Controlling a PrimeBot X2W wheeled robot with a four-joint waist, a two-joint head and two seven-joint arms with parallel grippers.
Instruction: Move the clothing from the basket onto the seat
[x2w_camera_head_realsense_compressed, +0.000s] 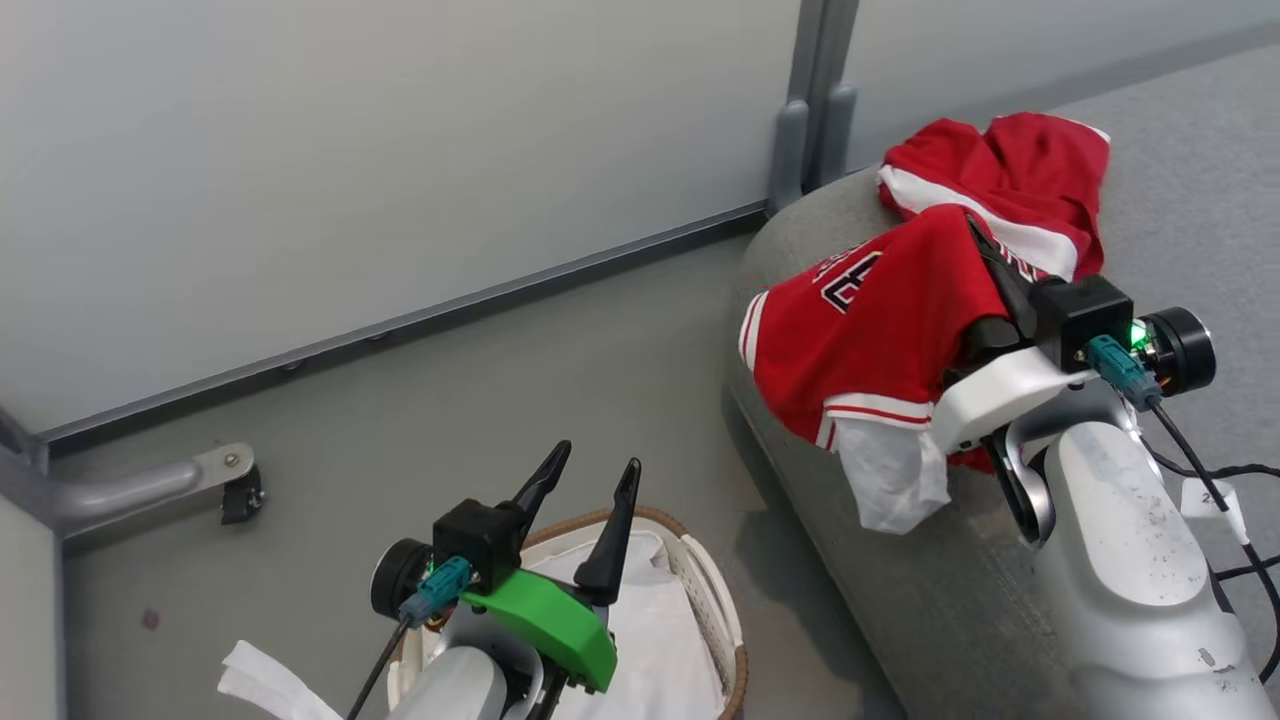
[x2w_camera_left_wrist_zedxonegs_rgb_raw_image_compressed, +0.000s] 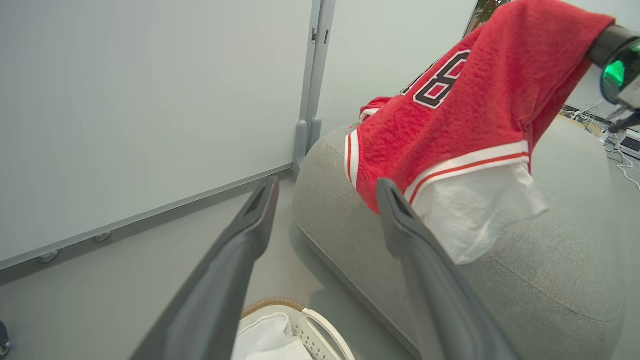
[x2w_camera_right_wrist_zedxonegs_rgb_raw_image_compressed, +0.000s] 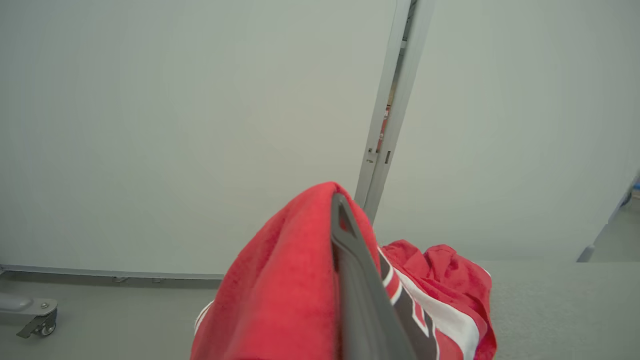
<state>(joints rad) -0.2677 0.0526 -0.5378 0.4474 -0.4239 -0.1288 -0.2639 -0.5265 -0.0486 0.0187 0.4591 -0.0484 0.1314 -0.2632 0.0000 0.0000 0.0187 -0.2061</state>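
Nearest the robot, above the basket (x2w_camera_head_realsense_compressed: 706, 568) with its white liner (x2w_camera_head_realsense_compressed: 650, 640), the left gripper (x2w_camera_head_realsense_compressed: 598, 456) hung with its 2 fingers spread wide, holding nothing. Farther right, the right gripper (x2w_camera_right_wrist_zedxonegs_rgb_raw_image_compressed: 342, 215) was clamped on the red jersey (x2w_camera_head_realsense_compressed: 880, 330), which hung over the seat's (x2w_camera_head_realsense_compressed: 900, 590) edge. Beyond it, 1 more red garment (x2w_camera_head_realsense_compressed: 1030, 165) lay crumpled on the seat near the wall panels (x2w_camera_head_realsense_compressed: 400, 150).

Two red garments by my count: one numbered jersey (x2w_camera_head_realsense_compressed: 880, 330) and one crumpled piece (x2w_camera_head_realsense_compressed: 1020, 170). One white basket (x2w_camera_head_realsense_compressed: 725, 620), with one liner cloth (x2w_camera_head_realsense_compressed: 650, 640). One grey sofa (x2w_camera_head_realsense_compressed: 900, 600). Two grippers: left gripper (x2w_camera_head_realsense_compressed: 590, 475) and right gripper (x2w_camera_head_realsense_compressed: 985, 250). Two wall panels (x2w_camera_head_realsense_compressed: 400, 150), one post (x2w_camera_head_realsense_compressed: 805, 100), one castor (x2w_camera_head_realsense_compressed: 240, 495).
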